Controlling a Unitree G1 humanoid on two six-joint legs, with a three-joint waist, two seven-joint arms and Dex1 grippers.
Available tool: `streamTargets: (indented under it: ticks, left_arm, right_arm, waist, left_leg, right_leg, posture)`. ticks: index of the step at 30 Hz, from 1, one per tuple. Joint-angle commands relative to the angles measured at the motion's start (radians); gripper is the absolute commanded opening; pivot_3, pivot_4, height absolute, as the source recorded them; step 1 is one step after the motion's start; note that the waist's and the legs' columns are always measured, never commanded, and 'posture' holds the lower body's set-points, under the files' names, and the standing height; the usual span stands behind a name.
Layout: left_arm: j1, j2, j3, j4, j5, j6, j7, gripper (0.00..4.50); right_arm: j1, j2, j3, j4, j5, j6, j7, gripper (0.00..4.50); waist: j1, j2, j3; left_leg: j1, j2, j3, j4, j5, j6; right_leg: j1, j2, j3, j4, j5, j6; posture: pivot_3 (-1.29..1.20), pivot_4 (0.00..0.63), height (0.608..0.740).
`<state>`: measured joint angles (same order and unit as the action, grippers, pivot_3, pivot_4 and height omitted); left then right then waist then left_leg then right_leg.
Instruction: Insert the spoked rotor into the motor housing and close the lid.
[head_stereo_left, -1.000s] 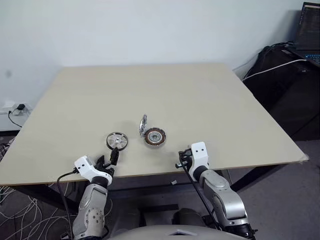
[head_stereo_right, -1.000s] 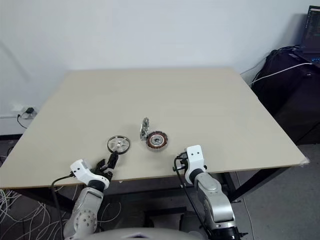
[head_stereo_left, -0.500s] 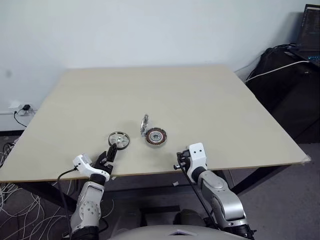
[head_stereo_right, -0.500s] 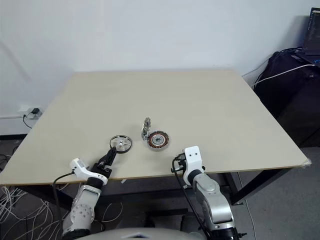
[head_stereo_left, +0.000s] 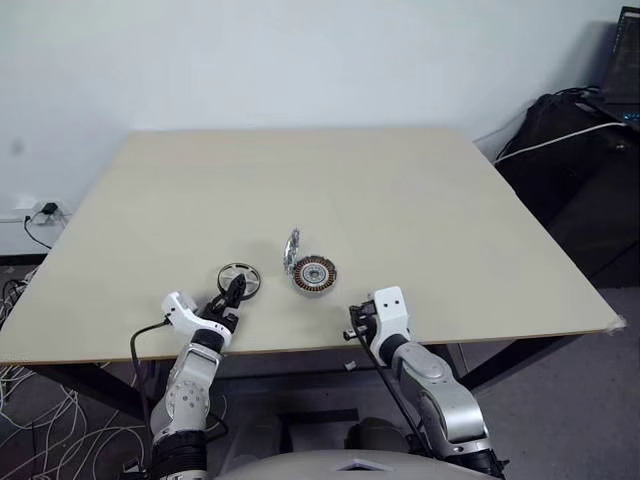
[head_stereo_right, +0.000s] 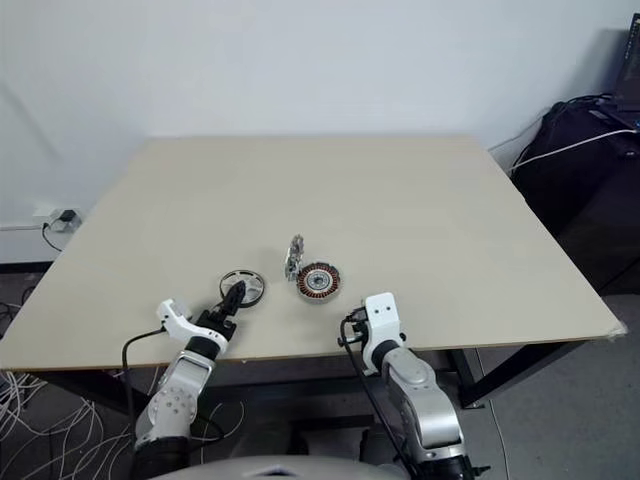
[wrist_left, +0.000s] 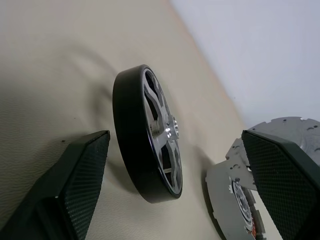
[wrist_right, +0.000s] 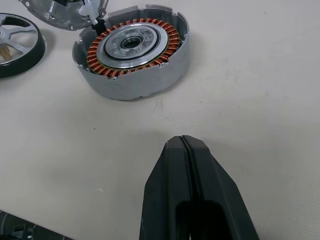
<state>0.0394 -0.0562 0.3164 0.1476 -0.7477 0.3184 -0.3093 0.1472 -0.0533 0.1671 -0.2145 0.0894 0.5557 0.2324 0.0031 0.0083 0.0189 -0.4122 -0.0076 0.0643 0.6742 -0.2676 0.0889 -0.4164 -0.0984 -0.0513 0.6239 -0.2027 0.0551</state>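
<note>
Fingers spread wide, the left hand straddles the spoked rotor lying flat on the counter just left of the motor housing, presumably lined up for a grab, right hand pinched together nearer than the housing, the lid tipped up behind.

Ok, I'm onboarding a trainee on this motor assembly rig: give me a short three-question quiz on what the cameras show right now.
1. True or false: the spoked rotor already sits inside the motor housing.
2. Multiple choice: the housing's lid is A) shut flat, B) standing open, C) lying apart on the table.
3. Which gripper has its fingers spread on either side of the rotor?

Key: 1. False, it lies on the table beside the housing. 2. B. 3. The left gripper; the right gripper is shut and holds nothing.
</note>
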Motion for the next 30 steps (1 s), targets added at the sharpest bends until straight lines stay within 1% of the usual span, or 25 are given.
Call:
streamTargets:
  ticks: [1, 4, 5, 9, 11, 12, 13, 16, 19, 22, 23, 27, 30]
  left_arm:
    - [-0.024, 0.001, 0.008, 0.008, 0.007, 0.012, 0.026, 3.58]
    - [-0.022, -0.002, 0.015, 0.015, 0.007, 0.016, 0.043, 2.57]
    - [-0.021, -0.004, 0.017, 0.016, 0.006, 0.017, 0.046, 2.23]
    - [-0.015, -0.01, 0.022, 0.016, 0.007, 0.02, 0.058, 0.88]
    - [-0.009, -0.013, 0.022, 0.013, 0.003, 0.025, 0.064, 0.56]
    - [-0.006, -0.015, 0.024, 0.013, 0.002, 0.027, 0.069, 0.47]
    - [-0.003, -0.017, 0.026, 0.013, 0.001, 0.029, 0.074, 0.46]
    - [0.008, -0.026, 0.036, 0.005, -0.01, 0.034, 0.084, 0.46]
    - [0.025, -0.044, 0.053, -0.012, -0.05, 0.031, 0.064, 0.46]
    - [0.056, -0.064, 0.069, -0.06, -0.161, 0.038, -0.032, 0.46]
    - [0.073, -0.066, 0.067, -0.086, -0.21, 0.056, -0.08, 0.46]
    - [0.134, -0.056, 0.043, -0.181, -0.349, 0.13, -0.227, 0.46]
    - [0.158, -0.05, 0.028, -0.237, -0.43, 0.189, -0.278, 0.46]
  right_arm:
    - [-0.011, 0.006, -0.005, -0.024, 0.013, -0.012, -0.006, 0.0]
    - [-0.008, 0.007, -0.008, -0.025, 0.013, -0.013, -0.009, 0.0]
    - [-0.008, 0.008, -0.009, -0.025, 0.014, -0.013, -0.01, 0.0]
    - [-0.009, 0.008, -0.008, -0.024, 0.015, -0.012, -0.013, 0.0]
    - [-0.008, 0.007, -0.008, -0.023, 0.015, -0.012, -0.013, 0.0]
    - [-0.008, 0.007, -0.008, -0.022, 0.015, -0.012, -0.013, 0.0]
    - [-0.008, 0.006, -0.008, -0.021, 0.015, -0.012, -0.013, 0.0]
    - [-0.004, 0.005, -0.008, -0.023, 0.015, -0.011, -0.014, 0.0]
    - [-0.001, 0.004, -0.01, -0.025, 0.015, -0.011, -0.016, 0.0]
    - [0.003, 0.004, -0.012, -0.026, 0.014, -0.01, -0.018, 0.0]
    - [0.004, 0.004, -0.012, -0.026, 0.014, -0.009, -0.018, 0.0]
    - [0.005, 0.002, -0.012, -0.025, 0.013, -0.008, -0.018, 0.0]
    - [0.004, 0.0, -0.011, -0.022, 0.013, -0.006, -0.017, 0.0]
  waist:
    - [0.0, 0.0, 0.0]
    - [-0.001, -0.001, 0.001]
    - [-0.002, -0.001, 0.001]
    - [-0.001, -0.002, 0.0]
    - [-0.003, -0.001, -0.002]
    - [-0.006, -0.001, -0.002]
    - [-0.008, -0.001, -0.002]
    - [-0.015, 0.0, -0.002]
    - [-0.017, 0.0, -0.002]
    - [-0.022, -0.001, -0.002]
    - [-0.023, -0.002, -0.001]
    - [-0.013, -0.006, 0.001]
    - [-0.012, -0.005, 0.002]
  left_leg:
    - [0.0, 0.0, 0.0, 0.0, 0.0, 0.0]
    - [0.0, 0.0, -0.001, 0.0, 0.0, 0.0]
    - [-0.001, 0.0, -0.001, 0.0, 0.0, 0.0]
    - [-0.001, 0.0, -0.001, 0.0, 0.0, 0.0]
    - [0.0, 0.0, -0.001, 0.0, 0.0, 0.0]
    - [0.001, 0.0, -0.001, 0.0, 0.0, 0.0]
    - [0.001, 0.001, -0.001, 0.0, 0.0, 0.0]
    - [0.002, 0.001, -0.002, 0.0, 0.0, -0.001]
    - [0.002, 0.001, -0.002, 0.0, 0.0, -0.001]
    - [0.001, 0.001, -0.002, -0.001, -0.001, -0.001]
    - [0.0, 0.001, -0.002, -0.001, -0.001, -0.002]
    - [-0.006, 0.001, -0.002, -0.001, -0.002, -0.003]
    - [-0.006, 0.001, -0.002, 0.0, -0.001, -0.003]
  right_leg:
    - [0.0, 0.0, 0.0, 0.0, 0.0, 0.0]
    - [0.0, 0.0, 0.0, 0.0, 0.001, -0.001]
    - [-0.001, 0.0, 0.0, 0.0, 0.003, -0.004]
    - [-0.001, 0.0, 0.0, 0.0, 0.003, -0.005]
    - [0.0, 0.0, 0.0, 0.0, 0.003, -0.005]
    - [0.001, 0.0, 0.0, 0.0, 0.002, -0.004]
    - [0.001, 0.0, 0.0, 0.0, 0.0, -0.001]
    - [0.001, 0.0, 0.0, 0.001, 0.0, 0.0]
    - [0.001, 0.0, 0.001, 0.001, 0.0, 0.0]
    - [0.0, 0.001, 0.002, 0.0, 0.0, -0.002]
    - [-0.001, 0.001, 0.003, 0.0, 0.002, -0.006]
    - [-0.007, 0.0, 0.003, 0.0, 0.001, -0.008]
    - [-0.007, 0.0, 0.003, 0.0, 0.001, -0.008]
  posture:
    - [0.0, 0.0, 0.74]
    - [0.0, 0.0, 0.74]
    - [0.0, 0.0, 0.74]
    - [0.0, 0.0, 0.74]
    - [0.0, 0.0, 0.74]
    - [0.0, 0.0, 0.74]
    - [0.0, 0.0, 0.74]
    - [0.0, 0.0, 0.74]
    - [0.0, 0.0, 0.74]
    - [0.0, 0.0, 0.74]
    - [0.0, 0.0, 0.74]
    - [0.0, 0.0, 0.74]
    - [0.0, 0.0, 0.74]
